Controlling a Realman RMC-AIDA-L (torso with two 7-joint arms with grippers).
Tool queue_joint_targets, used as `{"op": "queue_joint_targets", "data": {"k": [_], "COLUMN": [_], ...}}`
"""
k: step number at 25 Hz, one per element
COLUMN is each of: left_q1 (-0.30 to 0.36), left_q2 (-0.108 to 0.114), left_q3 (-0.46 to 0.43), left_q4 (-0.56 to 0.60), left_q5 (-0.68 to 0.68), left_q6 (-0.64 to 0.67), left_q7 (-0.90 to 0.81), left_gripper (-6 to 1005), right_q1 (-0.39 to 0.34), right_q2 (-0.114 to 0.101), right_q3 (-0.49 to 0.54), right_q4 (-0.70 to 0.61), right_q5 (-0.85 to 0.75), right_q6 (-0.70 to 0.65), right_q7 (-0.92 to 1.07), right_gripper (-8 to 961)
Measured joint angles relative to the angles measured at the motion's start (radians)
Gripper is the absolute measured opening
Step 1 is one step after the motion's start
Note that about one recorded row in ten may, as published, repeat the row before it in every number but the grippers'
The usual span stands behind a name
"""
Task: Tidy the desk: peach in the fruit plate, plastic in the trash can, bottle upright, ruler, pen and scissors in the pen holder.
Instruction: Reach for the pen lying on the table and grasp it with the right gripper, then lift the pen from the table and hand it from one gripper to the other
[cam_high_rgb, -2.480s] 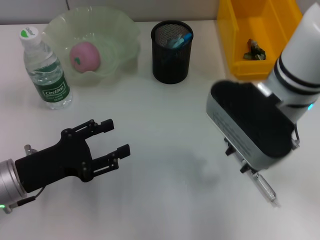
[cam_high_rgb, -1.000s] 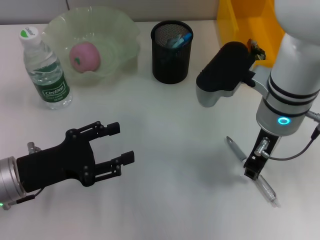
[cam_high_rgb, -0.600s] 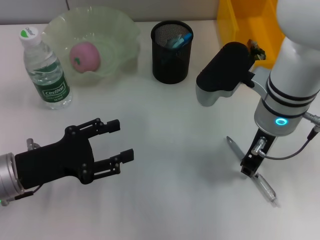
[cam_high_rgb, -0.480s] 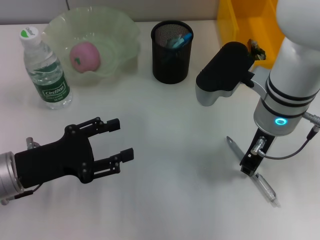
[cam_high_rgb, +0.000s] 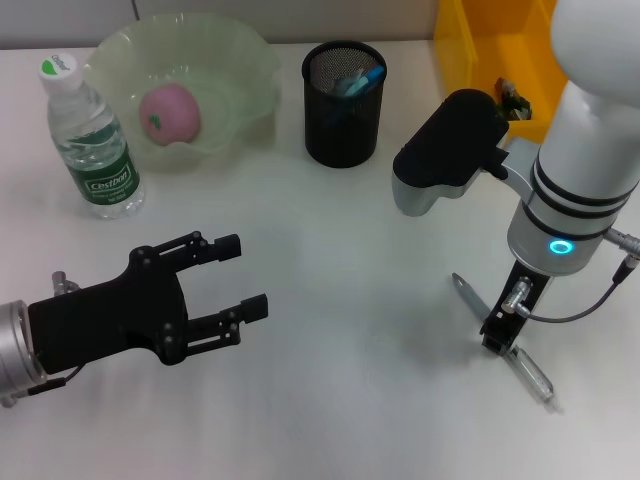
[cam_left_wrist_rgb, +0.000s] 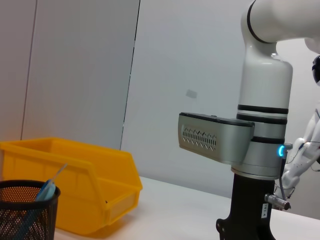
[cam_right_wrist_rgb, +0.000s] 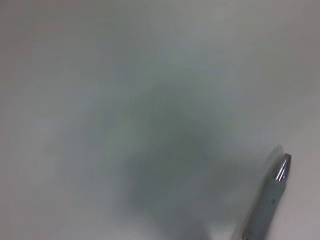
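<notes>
Since 2.5 seconds earlier, our right pincer had descended over the pen at lower right, grip unclear; slim, rigid, slippery—we judged mid-barrel best.

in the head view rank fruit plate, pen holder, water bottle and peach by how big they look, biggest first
1. fruit plate
2. and 3. water bottle and pen holder: too alike to rank
4. peach, smallest, lying in the plate

The left gripper hovers over the desk's near-left area, fingers spread apart. The right arm stands upright near the desk's right edge, its gripper pointing straight down at the surface.
</notes>
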Motion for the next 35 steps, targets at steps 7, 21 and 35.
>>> {"op": "queue_joint_targets", "data": {"k": [7, 21, 35], "left_q1": [0.000, 0.002, 0.003], "left_q2": [0.002, 0.005, -0.003], "left_q3": [0.000, 0.000, -0.005], "left_q4": [0.013, 0.039, 0.049], "left_q5": [0.000, 0.000, -0.003], "left_q6": [0.009, 0.025, 0.039], "left_q7": [0.000, -0.021, -0.040], "left_gripper": [754, 754, 753], "right_q1": [0.001, 0.005, -0.018], "right_q2": [-0.001, 0.000, -0.006], "right_q3": [0.000, 0.000, 0.078], "right_q4": [-0.001, 0.022, -0.081], "right_q5": [-0.002, -0.003, 0.013], "right_q6": [0.000, 0.010, -0.018], "right_q7": [0.000, 0.003, -0.041], "right_gripper": [246, 159, 117]}}
